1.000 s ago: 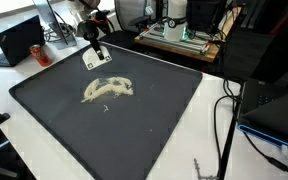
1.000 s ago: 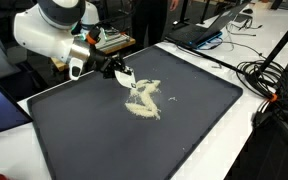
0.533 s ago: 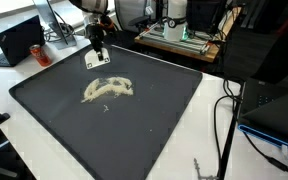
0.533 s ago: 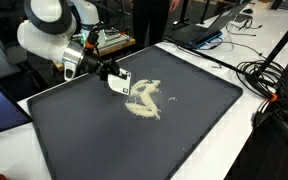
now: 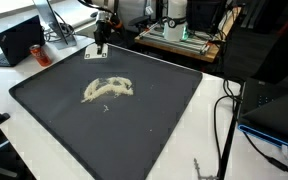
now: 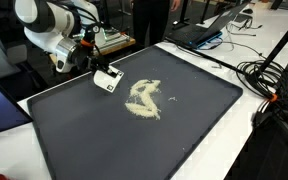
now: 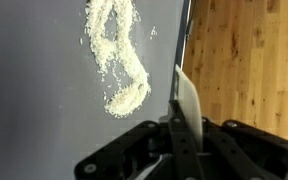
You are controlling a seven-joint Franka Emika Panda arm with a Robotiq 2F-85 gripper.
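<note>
Across the counter (image 6: 224,150) lay a dark mat (image 5: 134,130), with a pile of white grains (image 5: 108,90) near its middle. Near the mat's edge your tool (image 6: 92,64) was clamped on a white card (image 6: 107,80), apart from the pile. A hasty sweep risked scattering grains off the mat; a loose grip risked dropping the card.

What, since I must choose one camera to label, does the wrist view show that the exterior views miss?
Only the wrist view: the white card seen edge-on in the claw. Only the exterior views: the robot arm, a laptop and cables. Both: the mat, a wood-plank surface beyond it, the pale grain pile and the card.
</note>
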